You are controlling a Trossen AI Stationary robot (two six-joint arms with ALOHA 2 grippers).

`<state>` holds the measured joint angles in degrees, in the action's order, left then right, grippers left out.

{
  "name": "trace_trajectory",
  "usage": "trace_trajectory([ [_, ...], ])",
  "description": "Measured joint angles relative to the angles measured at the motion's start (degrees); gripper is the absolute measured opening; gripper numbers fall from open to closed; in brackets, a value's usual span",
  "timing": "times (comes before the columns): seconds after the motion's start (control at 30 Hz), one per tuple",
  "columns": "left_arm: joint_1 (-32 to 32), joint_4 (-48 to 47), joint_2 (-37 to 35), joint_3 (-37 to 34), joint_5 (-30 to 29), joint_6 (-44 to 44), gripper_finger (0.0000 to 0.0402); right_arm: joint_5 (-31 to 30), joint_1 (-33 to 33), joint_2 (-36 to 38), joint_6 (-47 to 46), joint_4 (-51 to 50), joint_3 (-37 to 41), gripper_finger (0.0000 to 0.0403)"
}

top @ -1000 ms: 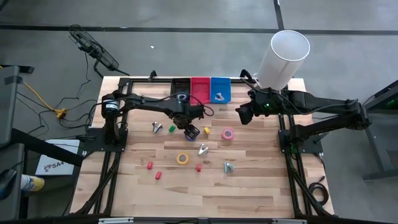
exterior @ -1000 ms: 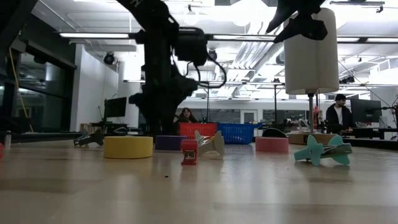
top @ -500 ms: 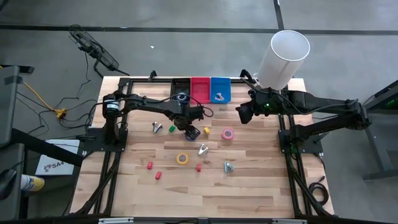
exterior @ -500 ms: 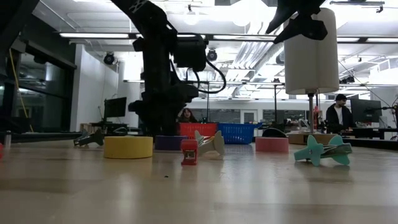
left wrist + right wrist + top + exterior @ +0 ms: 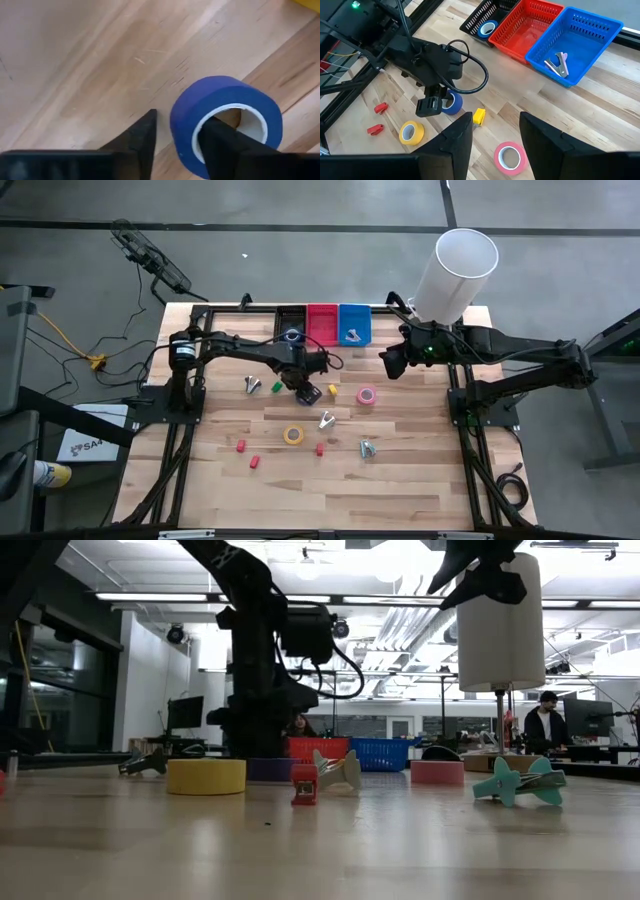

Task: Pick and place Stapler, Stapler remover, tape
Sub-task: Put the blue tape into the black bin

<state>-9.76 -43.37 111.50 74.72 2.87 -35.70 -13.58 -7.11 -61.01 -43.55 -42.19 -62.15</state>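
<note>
A blue tape roll (image 5: 225, 100) lies flat on the wooden table, left of centre. My left gripper (image 5: 305, 390) points down over it, open, with one finger in the roll's hole and one outside. A pink roll (image 5: 367, 395) and a yellow roll (image 5: 293, 435) lie flat nearby. Another blue roll (image 5: 487, 28) lies in the black basket. A staple remover (image 5: 557, 62) rests in the blue basket, and others (image 5: 327, 420) (image 5: 368, 447) (image 5: 252, 384) lie on the table. My right gripper (image 5: 492, 130) hangs open and empty, high at the far right. My left gripper comes from above, straddling the near wall (image 5: 182, 127) of the blue roll. Its inner finger (image 5: 220, 145) stands in the hole against the white core. Its outer finger (image 5: 142, 137) stands a small gap off the blue side. The roll lies flat on the table.
Black (image 5: 291, 320), red (image 5: 322, 322) and blue (image 5: 354, 323) baskets stand side by side at the far edge. A tall white cylinder (image 5: 455, 275) stands at the far right. Small red (image 5: 240, 445), green (image 5: 276, 387) and yellow (image 5: 332, 390) staplers lie scattered about.
My left gripper has sunk a little toward the table, down around the blue roll. The roll has stayed where it was.
</note>
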Motion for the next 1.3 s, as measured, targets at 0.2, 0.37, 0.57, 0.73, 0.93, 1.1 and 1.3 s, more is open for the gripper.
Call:
trace_trajectory([
  [0.2, 0.02, -0.05, 0.00, 0.02, 2.02, 2.48, 0.0038, 0.00, 0.00, 0.00, 0.23, 0.00, 0.00, 0.0154],
  [0.37, -0.57, -1.35, -2.19, 0.70, 4.35, 5.16, 0.0035, 0.00, 0.00, 0.00, 0.39, 0.00, 0.00, 0.0154],
  [0.57, -4.46, -9.81, -4.92, 6.28, 1.97, 9.73, 0.0035, 0.00, 0.00, 0.00, 0.91, 0.00, 0.00, 0.0154],
  [0.73, -9.38, -15.99, -6.71, 11.17, -2.07, 13.11, 0.0035, 0.00, 0.00, 0.00, 1.14, 0.00, 0.00, 0.0154],
  [0.93, -15.32, -18.44, -7.09, 14.77, -4.67, 14.51, 0.0035, -0.02, 0.00, 0.00, 1.57, 0.00, 0.00, 0.0154],
  [1.1, -20.05, -17.51, -7.10, 15.17, -6.58, 13.97, 0.0035, -1.13, 0.02, 0.00, 1.60, 0.00, 0.00, 0.0154],
  [1.3, -24.57, -15.84, -7.10, 15.17, -9.96, 14.45, 0.0035, -2.21, 0.02, 0.01, 1.60, -0.01, 0.00, 0.0154],
])
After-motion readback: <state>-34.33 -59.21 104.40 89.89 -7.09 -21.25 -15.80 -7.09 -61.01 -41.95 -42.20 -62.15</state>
